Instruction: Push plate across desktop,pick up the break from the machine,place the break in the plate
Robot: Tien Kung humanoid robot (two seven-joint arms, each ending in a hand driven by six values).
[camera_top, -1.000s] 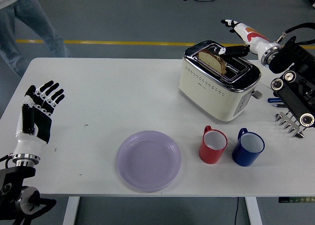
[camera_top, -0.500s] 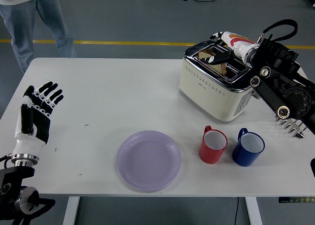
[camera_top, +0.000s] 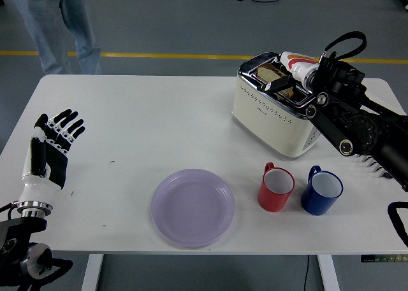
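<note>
White table (camera_top: 140, 125) on grey, yellow-lined floor (camera_top: 159, 23)

One toaster (camera_top: 280, 116), one bread slice (camera_top: 278, 85), one plate (camera_top: 192, 207), two mugs (camera_top: 276, 188), two hands (camera_top: 51, 154), one person (camera_top: 54, 17)

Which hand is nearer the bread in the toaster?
Right. The right hand is over the toaster, at the bread in its slot. The left hand is open at the table's left edge, far from it.

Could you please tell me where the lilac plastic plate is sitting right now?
In the head view, the lilac plastic plate lies near the white table's front edge, centre, just left of the red mug.
</note>
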